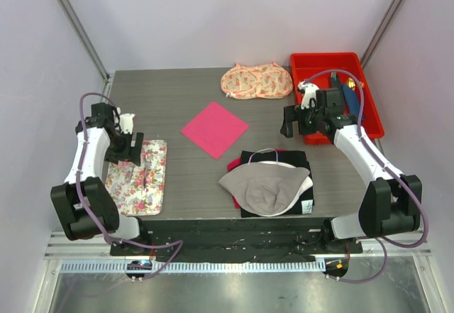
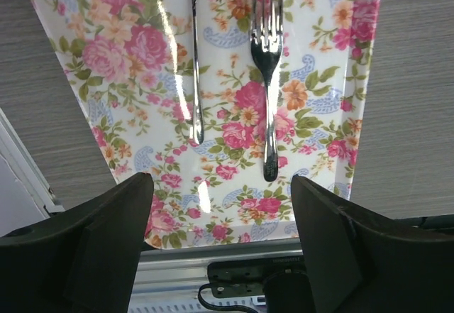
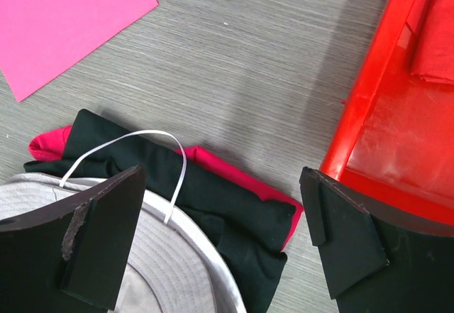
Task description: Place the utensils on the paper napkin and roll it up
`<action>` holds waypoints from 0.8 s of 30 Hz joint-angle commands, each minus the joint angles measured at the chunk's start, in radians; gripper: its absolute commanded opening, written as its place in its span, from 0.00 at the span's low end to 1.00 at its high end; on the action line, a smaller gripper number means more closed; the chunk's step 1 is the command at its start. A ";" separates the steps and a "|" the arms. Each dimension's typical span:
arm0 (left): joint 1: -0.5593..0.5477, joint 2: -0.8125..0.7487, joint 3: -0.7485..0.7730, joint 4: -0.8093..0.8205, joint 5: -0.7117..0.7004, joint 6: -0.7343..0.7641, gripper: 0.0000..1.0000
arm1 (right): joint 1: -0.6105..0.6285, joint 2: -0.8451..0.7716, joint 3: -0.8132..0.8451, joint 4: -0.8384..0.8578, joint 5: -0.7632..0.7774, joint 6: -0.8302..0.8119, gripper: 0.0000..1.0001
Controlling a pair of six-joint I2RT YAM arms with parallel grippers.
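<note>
The utensils (image 2: pixel 267 79) both lie on the floral tray (image 2: pixel 120 64), lower left of the top view, so nothing's done yet. One's a fork. The other is probably a spoon, but its head is cropped. The paper napkin (image 1: pixel 214 128) lies flat and bare mid-frame. My left gripper (image 2: pixel 221 185) hovers over the utensils, jaws apart. The right gripper (image 3: pixel 221 178) is spread wide too, holding nothing. Picking, placing and rolling are all left.

A lab test cell: white walls (image 1: pixel 213 15) enclose the table (image 1: pixel 170 93).

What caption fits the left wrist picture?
Open left gripper above two silver utensils lying side by side on a floral tray.
</note>
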 commanded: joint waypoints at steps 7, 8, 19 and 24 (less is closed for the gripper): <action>0.005 0.037 -0.081 0.029 0.064 0.053 0.67 | 0.008 0.062 0.047 -0.006 -0.009 -0.008 1.00; 0.002 0.048 -0.084 0.034 0.066 0.044 0.64 | 0.008 0.067 0.047 -0.005 -0.009 -0.008 1.00; -0.108 0.148 -0.109 0.158 0.021 -0.067 0.48 | 0.006 0.093 0.050 -0.011 0.001 -0.005 1.00; -0.139 0.195 -0.101 0.178 -0.009 -0.081 0.39 | 0.006 0.096 0.052 -0.014 0.011 -0.006 1.00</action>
